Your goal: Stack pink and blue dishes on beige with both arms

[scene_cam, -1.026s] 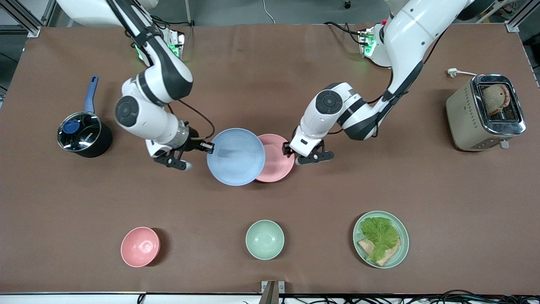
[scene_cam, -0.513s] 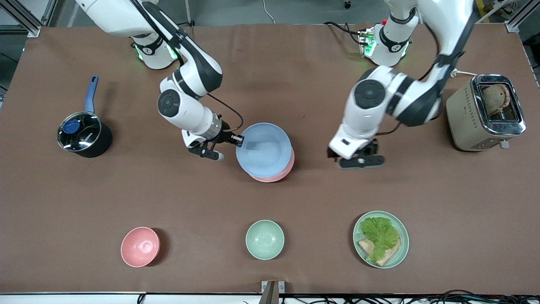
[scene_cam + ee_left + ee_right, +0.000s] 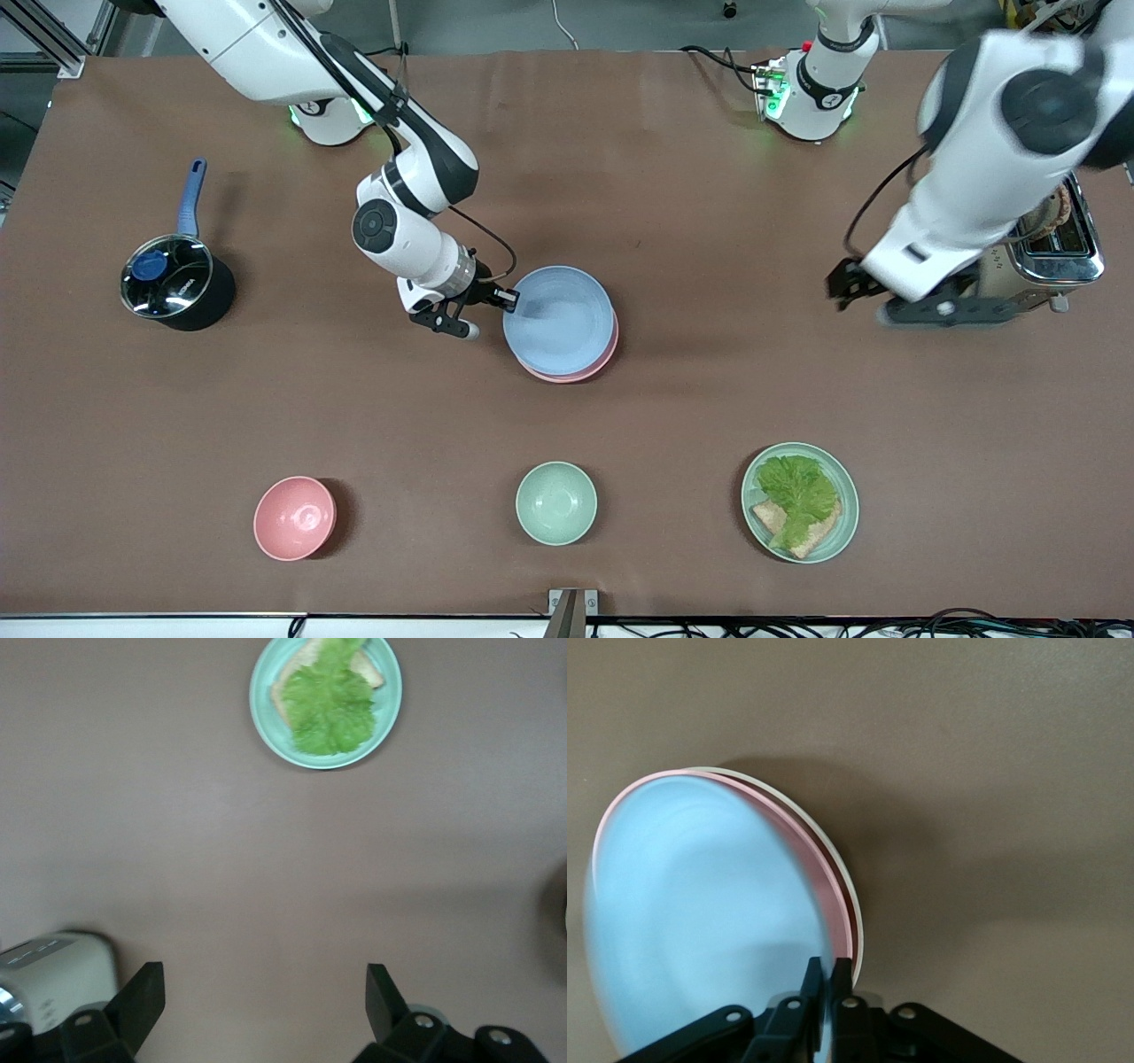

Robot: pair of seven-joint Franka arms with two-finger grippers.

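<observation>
Nearest the camera we see a pink bowl (image 3: 295,518), a mint bowl (image 3: 556,502) and a salad plate (image 3: 800,502) in a row. Mid-bench, our right tool (image 3: 508,299) pinches the rim of the blue plate (image 3: 558,320), which sits over the pink plate (image 3: 600,359) and the beige plate (image 3: 843,870). Our left tool (image 3: 266,997), fingers spread wide and empty, hangs by the toaster (image 3: 1059,252).

We see the beige plate (image 3: 849,895) only as a thin rim under the pink plate (image 3: 824,877); the blue plate (image 3: 700,921) blurs toward nine o'clock. At three o'clock the left gripper (image 3: 921,306) partly covers the toaster (image 3: 1059,252).
</observation>
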